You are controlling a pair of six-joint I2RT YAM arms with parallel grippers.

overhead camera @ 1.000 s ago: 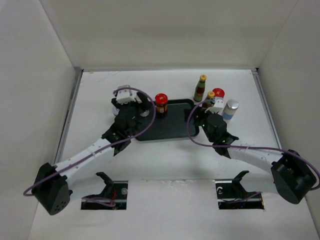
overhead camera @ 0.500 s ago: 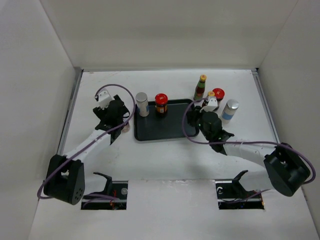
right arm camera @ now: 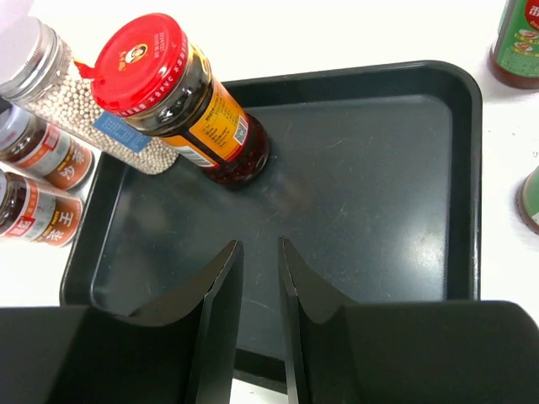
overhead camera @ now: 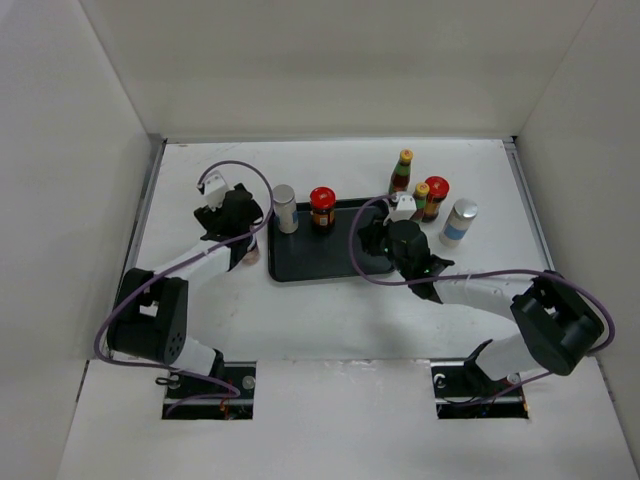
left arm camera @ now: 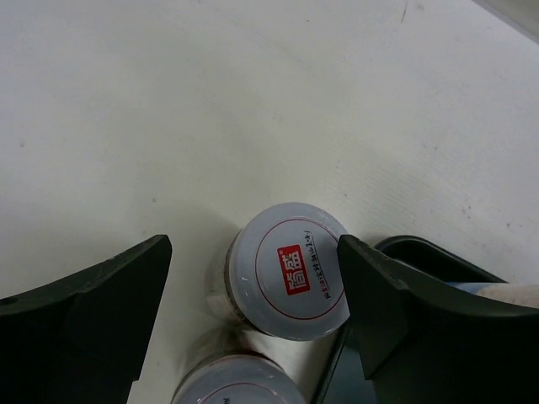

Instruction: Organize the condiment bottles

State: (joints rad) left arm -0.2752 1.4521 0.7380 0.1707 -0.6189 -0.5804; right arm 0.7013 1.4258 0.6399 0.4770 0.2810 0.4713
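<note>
Top view: we note left arm (overhead camera: pixel 190 265) stretched left of tray (overhead camera: pixel 320 255), right arm (overhead camera: pixel 470 290) folded over tray's right half; bare table (overhead camera: pixel 330 310) nearside.
Left wrist: left end effector (left arm camera: pixel 253 244) spread wide astride short white-lidded jar (left arm camera: pixel 290 282), no grip.
Right wrist: right end effector (right arm camera: pixel 259 244) nearly closed, empty, above glossy tray; red-capped jar (right arm camera: pixel 168 84) inside, near far rim.

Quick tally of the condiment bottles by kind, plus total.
Red-capped dark glass jars: 2
Yellow-capped slim sauce bottles: 2
Short white-lidded brown jars: 2
Tall silver-lidded jar of white grains: 1
White-and-blue bottle: 1
Total: 8
</note>
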